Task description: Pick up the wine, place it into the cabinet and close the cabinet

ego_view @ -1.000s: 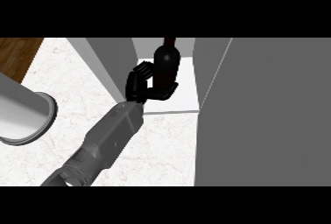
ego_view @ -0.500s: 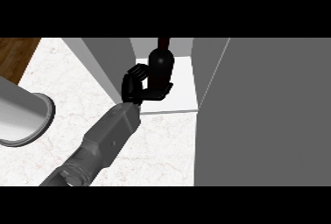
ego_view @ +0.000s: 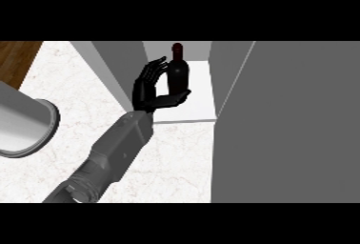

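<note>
Change: fingers have spread off the bottle since earlier.
Wine bottle (ego_view: 178, 71): upright, neck up, standing inside the cabinet (ego_view: 183, 102).
Right hand (ego_view: 152, 90): fingers uncurled, thumb beside the bottle's base.
White cylinder (ego_view: 21, 121): at left edge.

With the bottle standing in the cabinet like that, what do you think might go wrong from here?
The hand is open, but its thumb sits right beside the wine bottle, perhaps touching it. Pulling back carelessly might tip the upright bottle. The bottle also stands on the cabinet shelf near the side wall, so a nudge might knock it against that. The open cabinet door is close to the forearm and may obstruct the withdrawal.
</note>
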You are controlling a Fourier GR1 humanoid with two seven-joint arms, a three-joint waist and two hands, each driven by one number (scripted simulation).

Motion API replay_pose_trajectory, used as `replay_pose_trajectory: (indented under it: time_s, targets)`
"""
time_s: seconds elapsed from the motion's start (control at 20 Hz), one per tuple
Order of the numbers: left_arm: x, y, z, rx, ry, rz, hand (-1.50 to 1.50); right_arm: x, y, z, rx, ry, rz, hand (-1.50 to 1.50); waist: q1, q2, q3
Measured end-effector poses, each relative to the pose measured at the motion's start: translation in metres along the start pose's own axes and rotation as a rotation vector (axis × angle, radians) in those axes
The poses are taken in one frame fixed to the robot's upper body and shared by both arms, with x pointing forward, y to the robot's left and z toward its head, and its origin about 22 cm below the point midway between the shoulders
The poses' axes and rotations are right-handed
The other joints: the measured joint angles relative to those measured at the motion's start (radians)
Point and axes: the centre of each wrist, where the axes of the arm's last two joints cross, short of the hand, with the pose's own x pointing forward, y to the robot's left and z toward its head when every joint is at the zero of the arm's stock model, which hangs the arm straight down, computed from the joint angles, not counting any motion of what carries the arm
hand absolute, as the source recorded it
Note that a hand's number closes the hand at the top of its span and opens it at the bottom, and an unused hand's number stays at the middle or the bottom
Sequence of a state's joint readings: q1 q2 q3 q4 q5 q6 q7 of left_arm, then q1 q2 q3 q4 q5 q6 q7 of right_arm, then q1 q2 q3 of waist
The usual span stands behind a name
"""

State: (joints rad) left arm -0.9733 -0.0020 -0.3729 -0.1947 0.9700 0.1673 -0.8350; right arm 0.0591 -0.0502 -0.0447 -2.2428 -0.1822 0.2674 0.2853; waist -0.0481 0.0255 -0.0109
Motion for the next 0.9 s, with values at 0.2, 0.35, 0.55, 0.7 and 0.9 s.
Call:
replay_pose_trajectory:
  time_s: [0.2,0.35,0.55,0.7,0.9]
  targets:
    - [0.0,-0.003,0.002,-0.029,-0.036,0.004,-1.5,0.001,-0.002,-0.001,-0.002,0.007,0.004,-1.5,0.008,-0.001,-0.002]
    - [0.0,-0.006,0.004,-0.053,-0.047,0.005,-1.5,0.001,-0.004,0.002,-0.003,0.014,0.01,-1.5,0.016,-0.005,-0.001]
    - [0.0,-0.012,0.011,-0.079,-0.054,0.002,-1.5,0.005,0.001,0.006,-0.014,0.018,0.012,-1.5,0.032,-0.014,0.001]
    - [-0.001,-0.015,0.02,-0.113,-0.047,0.008,-1.5,0.005,0.001,0.007,-0.014,0.022,0.013,-1.5,0.047,-0.022,0.004]
    - [0.005,-0.015,0.035,-0.18,-0.034,0.018,-1.5,0.007,0.007,0.008,-0.026,0.023,0.006,-1.5,0.065,-0.031,0.007]
